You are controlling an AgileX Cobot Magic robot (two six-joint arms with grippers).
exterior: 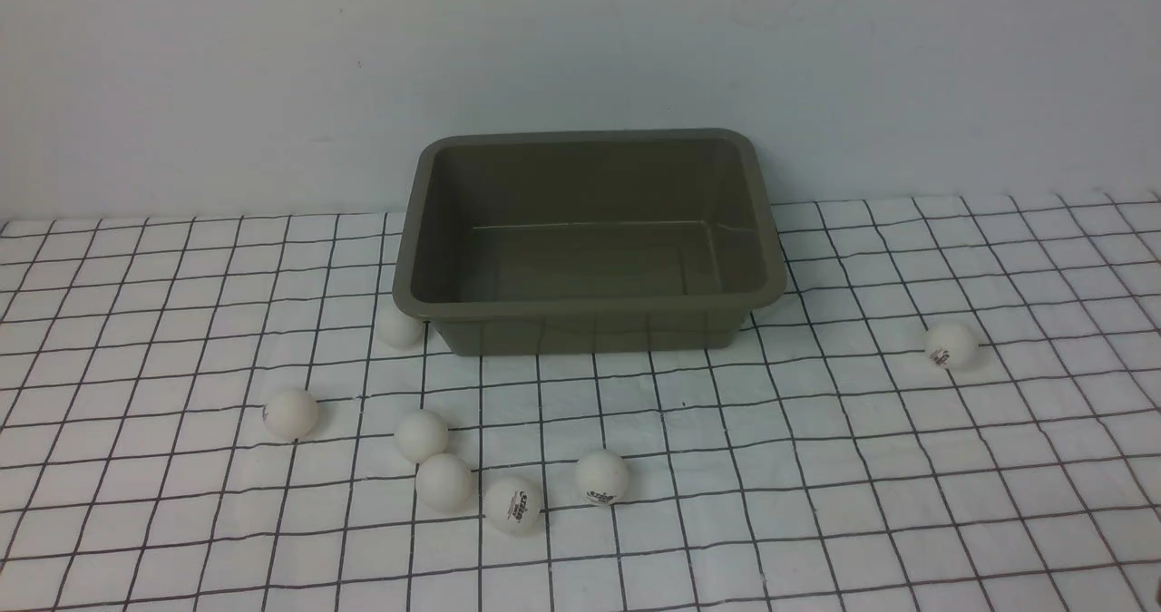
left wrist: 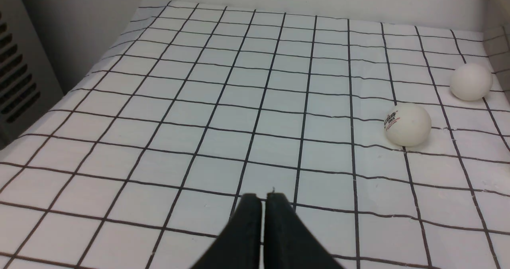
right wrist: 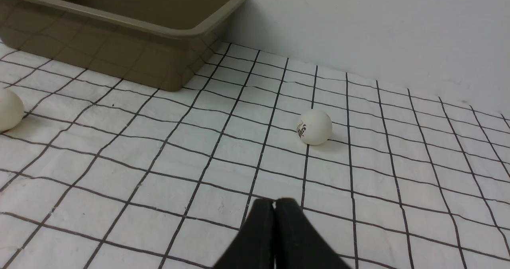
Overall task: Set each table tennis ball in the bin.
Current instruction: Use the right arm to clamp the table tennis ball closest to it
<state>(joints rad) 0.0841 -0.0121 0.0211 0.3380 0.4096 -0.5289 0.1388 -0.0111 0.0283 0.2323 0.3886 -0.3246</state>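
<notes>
The olive-grey bin [exterior: 590, 306] stands empty at the back middle of the checked cloth. Several white table tennis balls lie on the cloth in front of it: one against the bin's left front corner [exterior: 399, 326], one further left [exterior: 290, 413], a loose cluster near the front [exterior: 443, 482], and a lone one on the right [exterior: 951, 344]. Neither gripper shows in the front view. My left gripper [left wrist: 263, 195] is shut and empty above bare cloth, with two balls [left wrist: 407, 124] [left wrist: 471, 82] ahead of it. My right gripper [right wrist: 274, 201] is shut and empty, short of the lone ball [right wrist: 314, 127]; the bin [right wrist: 131, 22] stands beyond.
A pale wall rises right behind the bin. A grey vented panel [left wrist: 16, 81] borders the cloth in the left wrist view. Another ball [right wrist: 8, 109] peeks in at the edge of the right wrist view.
</notes>
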